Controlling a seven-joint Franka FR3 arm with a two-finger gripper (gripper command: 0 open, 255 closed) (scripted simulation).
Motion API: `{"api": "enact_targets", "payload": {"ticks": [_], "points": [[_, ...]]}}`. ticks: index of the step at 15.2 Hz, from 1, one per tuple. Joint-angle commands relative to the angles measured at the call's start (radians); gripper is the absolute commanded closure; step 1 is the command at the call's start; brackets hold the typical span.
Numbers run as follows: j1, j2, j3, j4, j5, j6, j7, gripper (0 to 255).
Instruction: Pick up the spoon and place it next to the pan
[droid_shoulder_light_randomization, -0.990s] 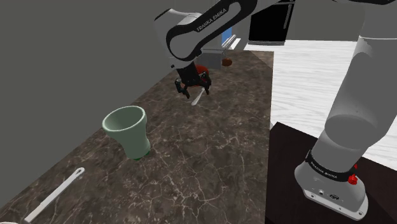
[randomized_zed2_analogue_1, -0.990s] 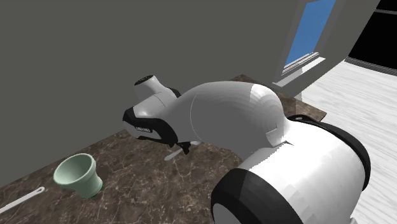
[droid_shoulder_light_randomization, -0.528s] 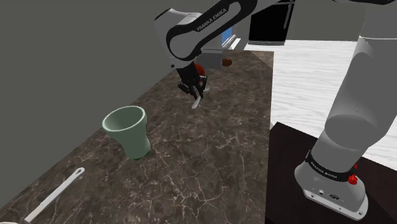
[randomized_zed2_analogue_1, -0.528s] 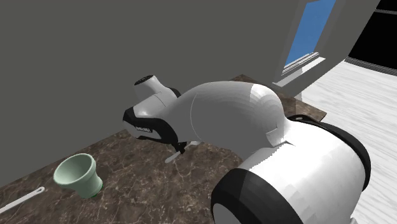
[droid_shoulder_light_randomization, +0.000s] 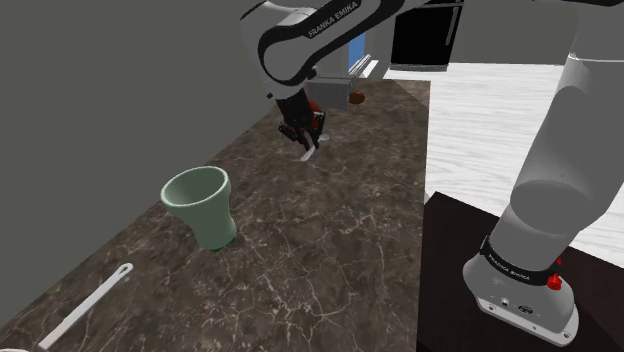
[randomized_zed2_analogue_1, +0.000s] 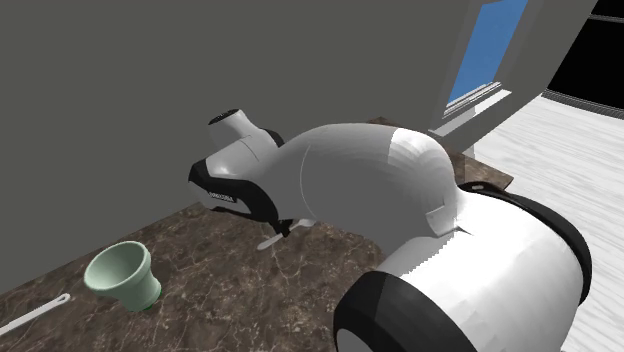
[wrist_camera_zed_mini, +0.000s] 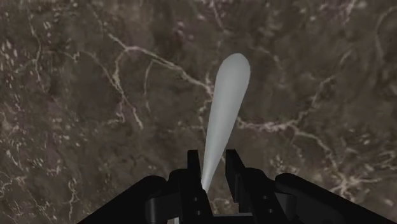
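A pale grey spoon (wrist_camera_zed_mini: 224, 108) is clasped by its handle between my gripper's (wrist_camera_zed_mini: 208, 172) two black fingers, its handle end pointing away over the dark marble counter (wrist_camera_zed_mini: 76, 95). From the shoulder view the gripper (droid_shoulder_light_randomization: 303, 135) hangs at the far part of the counter, and the spoon (droid_shoulder_light_randomization: 308, 153) slants down from it just above the surface. A red object (droid_shoulder_light_randomization: 316, 108), partly hidden behind the hand, lies close beyond it, with a small brown round thing (droid_shoulder_light_randomization: 357, 98) further back. In the second exterior view the spoon (randomized_zed2_analogue_1: 270, 241) sticks out below the arm.
A pale green cup (droid_shoulder_light_randomization: 203, 205) stands mid-counter toward the shoulder view's left. A long white utensil (droid_shoulder_light_randomization: 90, 303) lies near the front left corner. The counter's edge (droid_shoulder_light_randomization: 424, 190) drops to a white floor; the stand (droid_shoulder_light_randomization: 450, 290) is at lower right.
The fingers went from open around the spoon to shut on its handle. The hand has since risen slightly, taking the spoon with it.
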Motion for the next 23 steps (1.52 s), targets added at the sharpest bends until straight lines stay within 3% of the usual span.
{"api": "enact_targets", "payload": {"ticks": [1, 17, 23], "points": [[-0.001, -0.009, 0.001, 0.017, 0.005, -0.025, -0.008, 255], [0.001, -0.045, 0.005, 0.186, 0.027, -0.220, -0.052, 255], [0.070, -0.073, 0.067, 0.156, 0.067, -0.240, 0.073, 255]]}}
